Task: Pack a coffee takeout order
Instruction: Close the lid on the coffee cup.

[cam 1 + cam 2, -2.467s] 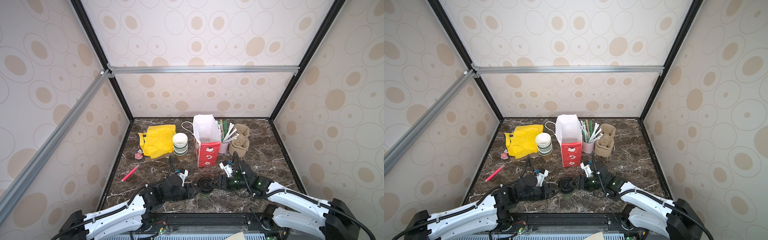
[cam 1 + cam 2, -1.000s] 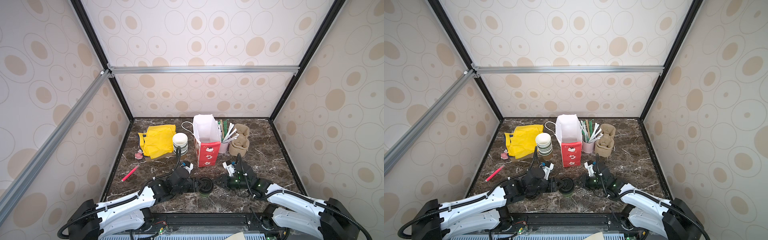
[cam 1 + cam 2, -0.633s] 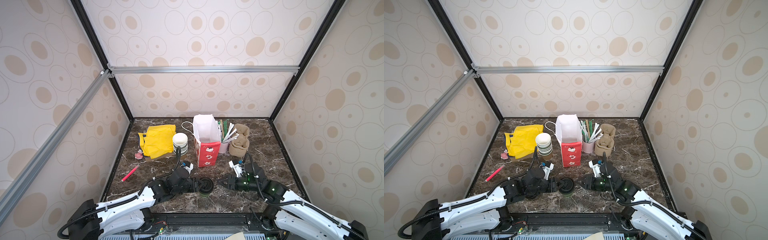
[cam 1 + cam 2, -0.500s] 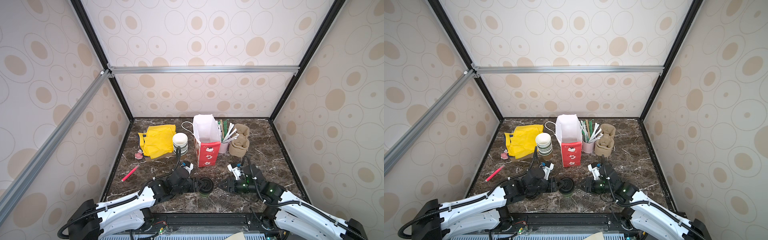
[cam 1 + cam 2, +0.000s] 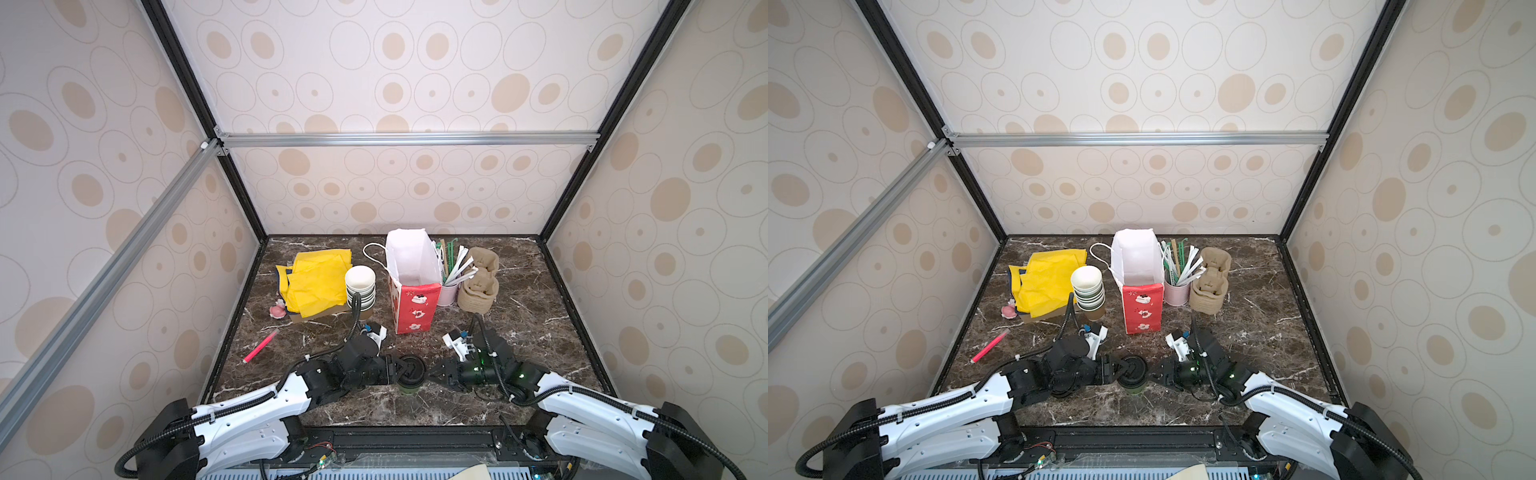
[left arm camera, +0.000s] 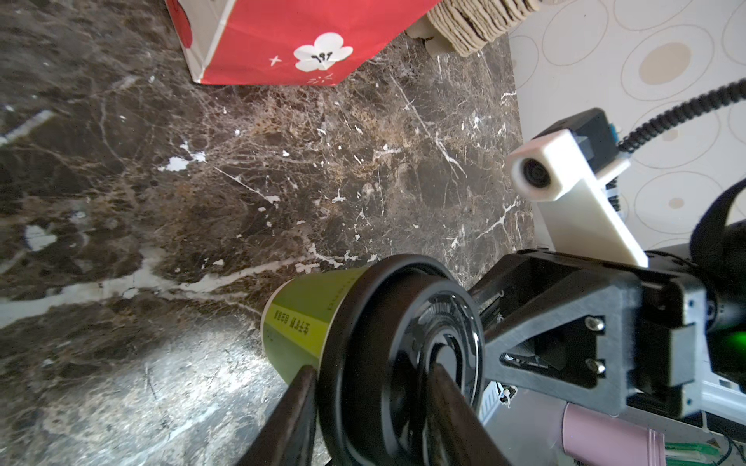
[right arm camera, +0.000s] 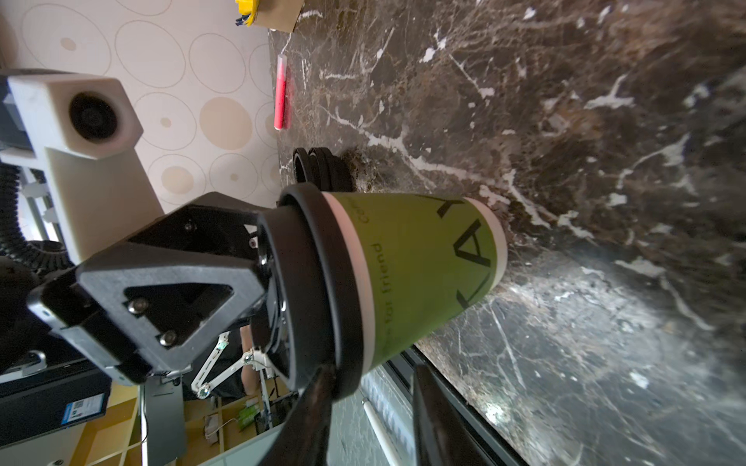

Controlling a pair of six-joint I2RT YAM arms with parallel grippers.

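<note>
Pink pen (image 5: 261, 351): lies alone on the marble table (image 5: 540, 316), near the left wall.
Yellow napkin (image 5: 318, 282): a crumpled heap at the back left. It rests on a flat piece of brown cardboard (image 5: 328, 318).
Cup stack (image 5: 360, 289): white-rimmed cups set one inside the other, just right of the napkin. The top cup is open and shows its white inside.
Left gripper (image 5: 395, 370): reaches in low from the left at the front. Its fingers (image 6: 296, 411) are clamped on the black lid (image 5: 411, 369), one under the rim against the green side, one across the top.
Green cup (image 7: 424, 266): stands upright at the front middle of the table, between the two grippers and in front of the bag. The lid closes it, so I cannot see what is inside.
Loose lids (image 7: 323, 171): a small black pile on the table beyond the cup, seen in the right wrist view.
Paper bag (image 5: 413, 307): red with white flowers, upright in the middle. Its mouth is open upward and the white inner wall shows.
Right gripper (image 5: 436, 372): just right of the cup, jaws apart. One of its fingertips (image 7: 319, 399) touches the lid's rim, but the jaws are not closed on the cup.
Pink pot (image 5: 448, 296): just right of the bag. It holds white wrapped straws (image 5: 459, 266) and green and brown sticks, all leaning.
Pulp trays (image 5: 478, 286): brown, nested in a stack at the back right, just beside the pot.
</note>
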